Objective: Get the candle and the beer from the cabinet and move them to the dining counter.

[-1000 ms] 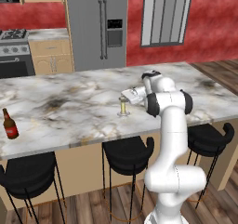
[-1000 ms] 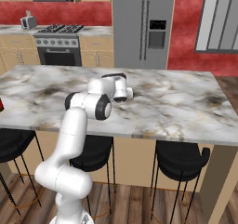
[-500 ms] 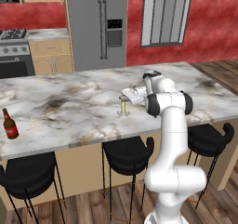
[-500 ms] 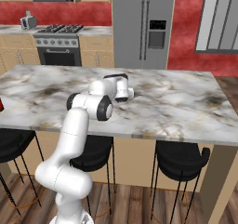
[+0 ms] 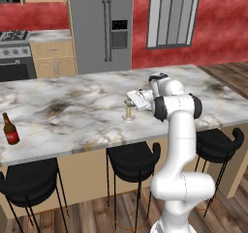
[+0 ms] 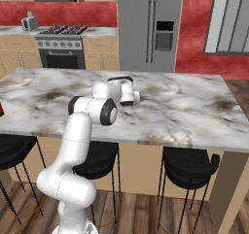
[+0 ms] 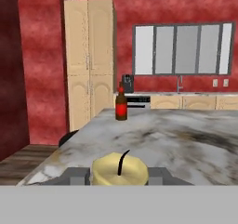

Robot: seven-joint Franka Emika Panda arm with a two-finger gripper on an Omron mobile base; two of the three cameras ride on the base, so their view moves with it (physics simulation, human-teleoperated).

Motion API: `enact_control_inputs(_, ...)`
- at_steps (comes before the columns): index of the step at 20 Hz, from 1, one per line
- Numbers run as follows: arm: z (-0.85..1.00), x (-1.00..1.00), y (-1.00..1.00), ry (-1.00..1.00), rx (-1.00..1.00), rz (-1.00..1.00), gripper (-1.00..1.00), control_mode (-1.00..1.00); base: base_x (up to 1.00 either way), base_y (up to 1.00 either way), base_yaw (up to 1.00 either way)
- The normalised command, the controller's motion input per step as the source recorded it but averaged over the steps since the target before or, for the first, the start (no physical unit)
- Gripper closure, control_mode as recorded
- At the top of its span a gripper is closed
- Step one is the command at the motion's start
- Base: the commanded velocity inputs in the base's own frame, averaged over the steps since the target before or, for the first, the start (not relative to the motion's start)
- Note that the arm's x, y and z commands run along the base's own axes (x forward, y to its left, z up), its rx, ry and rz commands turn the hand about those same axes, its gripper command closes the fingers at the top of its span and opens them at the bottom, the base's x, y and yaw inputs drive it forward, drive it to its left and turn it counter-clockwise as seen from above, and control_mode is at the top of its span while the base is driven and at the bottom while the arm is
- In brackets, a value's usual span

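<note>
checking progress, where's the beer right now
The beer stands upright near the left end of the dining counter in the left base view, far from the candle.

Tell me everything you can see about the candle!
The candle is a slim, pale yellow stick with a thin black wick curling from its flat top. It stands upright in a small silver dish-shaped holder on the marble dining counter, near the front edge, far from the beer at the counter's other end. The gripper is shut on the candle near its top, one dark finger on each side.
</note>
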Motion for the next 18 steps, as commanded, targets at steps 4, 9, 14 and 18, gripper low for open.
enact_control_inputs(4, -0.11, 0.0, 0.0, 0.0, 0.0, 0.0, 1.0, -1.0, 0.0, 0.0, 0.0)
enact_control_inputs(9, -0.01, 0.0, 0.0, 0.0, 0.0, 0.0, 1.0, -1.0, 0.0, 0.0, 0.0)
enact_control_inputs(14, 0.0, 0.0, 0.0, 0.0, 0.0, 0.0, 1.0, -1.0, 0.0, 0.0, 0.0)
enact_control_inputs(18, 0.0, 0.0, 0.0, 0.0, 0.0, 0.0, -1.0, -1.0, 0.0, 0.0, 0.0)
